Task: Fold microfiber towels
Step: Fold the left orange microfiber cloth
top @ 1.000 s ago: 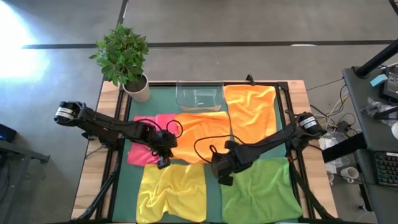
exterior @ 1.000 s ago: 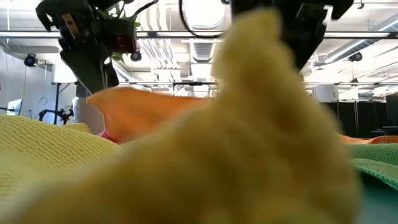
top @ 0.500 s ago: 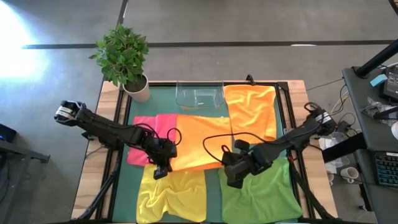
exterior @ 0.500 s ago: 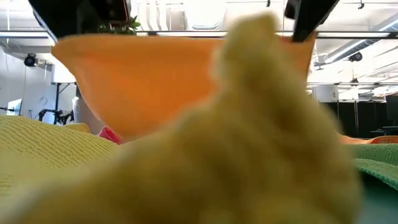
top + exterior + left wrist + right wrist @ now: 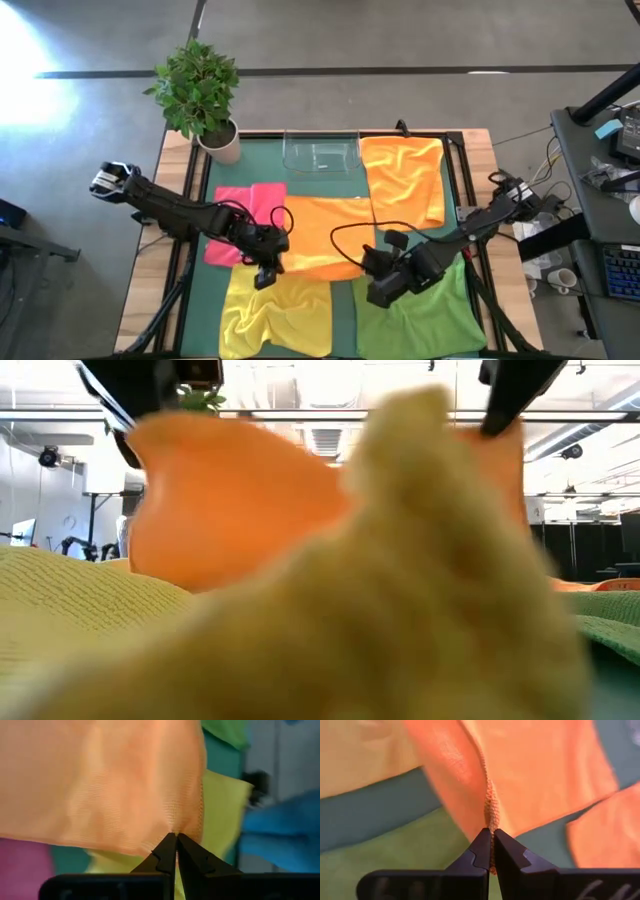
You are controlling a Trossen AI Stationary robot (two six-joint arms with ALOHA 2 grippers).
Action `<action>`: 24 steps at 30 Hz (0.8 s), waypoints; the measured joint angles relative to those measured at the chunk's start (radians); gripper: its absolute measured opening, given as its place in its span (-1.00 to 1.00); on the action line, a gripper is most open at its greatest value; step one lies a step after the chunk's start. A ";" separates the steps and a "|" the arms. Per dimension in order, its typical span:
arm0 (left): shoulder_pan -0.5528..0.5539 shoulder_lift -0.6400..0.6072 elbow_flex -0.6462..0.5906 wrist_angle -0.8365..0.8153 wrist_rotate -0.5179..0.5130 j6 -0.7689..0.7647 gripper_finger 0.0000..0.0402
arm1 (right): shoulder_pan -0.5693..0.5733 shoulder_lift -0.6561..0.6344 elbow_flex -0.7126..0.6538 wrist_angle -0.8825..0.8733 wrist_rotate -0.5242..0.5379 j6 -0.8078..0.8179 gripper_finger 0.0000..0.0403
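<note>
orange towel (image 5: 322, 232) pinched at two corners, mid-table.

the left gripper (image 5: 266, 275) and the right gripper (image 5: 381, 291) are each clamped tight on a near corner of the middle orange towel, holding its near edge up over the yellow towel (image 5: 277, 313) and green towel (image 5: 420, 318). a pink towel (image 5: 240, 222) lies beside it, a second orange towel (image 5: 404, 175) next to the clear tray (image 5: 320, 153).

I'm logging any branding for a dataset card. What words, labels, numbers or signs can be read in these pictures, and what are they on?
None can be read.
The orange towel, held by the left gripper and right gripper, is plain cloth, as are the other towels.
The tray and plant pot show no print.
Items on the side desk are too small to read.
</note>
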State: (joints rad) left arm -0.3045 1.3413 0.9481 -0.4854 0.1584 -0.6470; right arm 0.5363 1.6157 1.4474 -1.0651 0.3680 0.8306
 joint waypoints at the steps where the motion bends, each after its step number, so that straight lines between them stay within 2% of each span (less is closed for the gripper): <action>1: 0.005 0.005 -0.002 0.004 -0.026 0.005 -1.00 | -0.012 0.007 -0.002 -0.012 0.017 0.000 -0.96; 6: 0.031 0.024 -0.004 -0.002 -0.188 0.025 -1.00 | -0.076 0.036 -0.022 -0.065 0.075 0.017 -0.96; 16: 0.112 0.025 -0.006 -0.027 -0.398 -0.001 -1.00 | -0.184 0.037 -0.135 -0.018 0.105 -0.066 -0.96; 24: 0.214 0.046 -0.027 -0.046 -0.420 0.051 -1.00 | -0.282 0.054 -0.146 0.104 0.145 -0.205 -0.96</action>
State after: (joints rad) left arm -0.0907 1.3872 0.9208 -0.5314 -0.2615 -0.5957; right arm 0.2540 1.6698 1.3014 -0.9606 0.5131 0.6253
